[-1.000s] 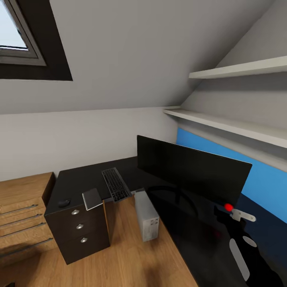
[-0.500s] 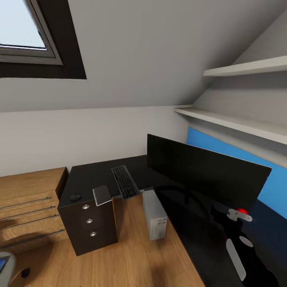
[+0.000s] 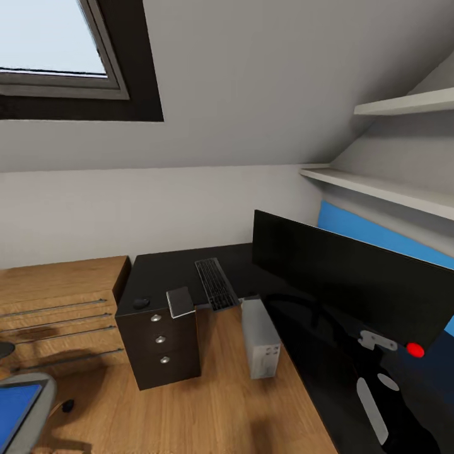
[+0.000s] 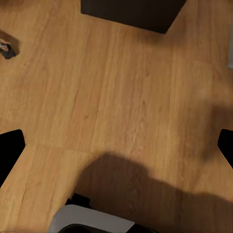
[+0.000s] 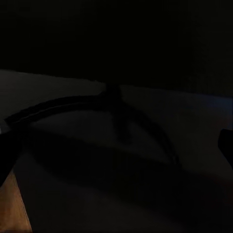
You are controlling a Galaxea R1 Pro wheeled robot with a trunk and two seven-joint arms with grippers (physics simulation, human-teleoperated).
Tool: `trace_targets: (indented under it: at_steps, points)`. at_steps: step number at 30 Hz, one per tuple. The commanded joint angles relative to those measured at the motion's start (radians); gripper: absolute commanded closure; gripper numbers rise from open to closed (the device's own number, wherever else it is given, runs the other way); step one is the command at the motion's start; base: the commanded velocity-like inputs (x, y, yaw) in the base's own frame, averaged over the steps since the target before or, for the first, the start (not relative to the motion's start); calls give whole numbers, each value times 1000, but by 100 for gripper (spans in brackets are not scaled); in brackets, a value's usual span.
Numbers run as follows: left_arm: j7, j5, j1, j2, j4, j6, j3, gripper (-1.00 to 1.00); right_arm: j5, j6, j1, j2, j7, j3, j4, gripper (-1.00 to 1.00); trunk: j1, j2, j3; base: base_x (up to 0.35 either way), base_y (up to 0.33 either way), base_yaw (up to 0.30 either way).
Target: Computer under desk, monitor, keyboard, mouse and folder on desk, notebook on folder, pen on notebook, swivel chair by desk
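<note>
Two grippers w/ jaws spread wide, gripping nothing.
Monitor (image 3: 353, 284), keyboard (image 3: 216, 283), notebook (image 3: 181, 302) sitting on desk (image 3: 157, 277); computer (image 3: 261, 337) standing below.

Even daylight, soft shadows, dark right wrist view

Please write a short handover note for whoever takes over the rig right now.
Grippers: left gripper open over bare wooden floor; right gripper open, facing the monitor stand; both empty.
Things: monitor, keyboard, mouse and notebook are on the desk; the notebook overhangs the edge above the drawers. The computer stands on the floor at the desk edge. The folder lies on the swivel chair.
Done: monitor, keyboard, mouse placed.
Left: folder, notebook, pen, chair; check the computer.
</note>
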Motion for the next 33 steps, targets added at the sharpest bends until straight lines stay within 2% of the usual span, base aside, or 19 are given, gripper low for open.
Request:
trace_targets:
  at_steps: [1,19,26,33]
  points:
    - [-7,11,-1,0,2,-2,-6,-100,-8,4,0,0,-4,1,-2,-100,1,-2,-3,0,0,220]
    - [-7,11,-1,-1,2,-1,-7,-100,-8,1,0,1,-5,2,-2,-100,1,-2,-22,0,0,220]
    - [-7,10,-1,-1,1,-1,-7,-100,-8,-23,0,1,-4,1,-1,-100,1,-2,-29,0,0,219]
    - [-7,10,-1,-1,2,-1,-7,-100,-9,-31,0,1,-3,2,0,-100,1,-2,-32,0,0,94]
